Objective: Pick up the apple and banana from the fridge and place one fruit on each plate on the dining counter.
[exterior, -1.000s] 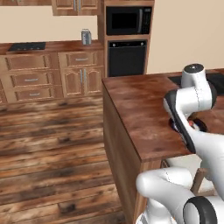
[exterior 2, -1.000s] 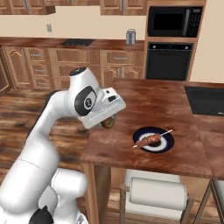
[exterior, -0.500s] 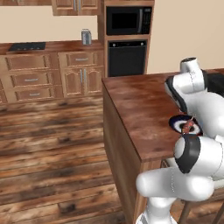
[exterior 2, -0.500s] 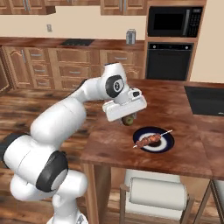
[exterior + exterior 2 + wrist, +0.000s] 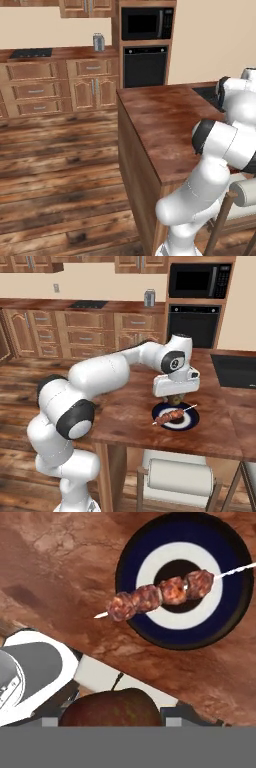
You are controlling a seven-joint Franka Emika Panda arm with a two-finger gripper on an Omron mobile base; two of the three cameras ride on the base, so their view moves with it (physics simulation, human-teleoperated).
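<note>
We see the gripper [image 5: 175, 399] pinching the apple [image 5: 111, 707] just above the dining counter [image 5: 131, 417], seemingly over the plate's [image 5: 190, 421] twelve o'clock rim; a meat skewer [image 5: 170, 416] lies across it.

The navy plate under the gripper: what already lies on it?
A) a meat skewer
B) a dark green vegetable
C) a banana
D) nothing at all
A: a meat skewer lies across the navy plate on the dining counter, while the gripper holds the apple just above the plate's edge.
</note>
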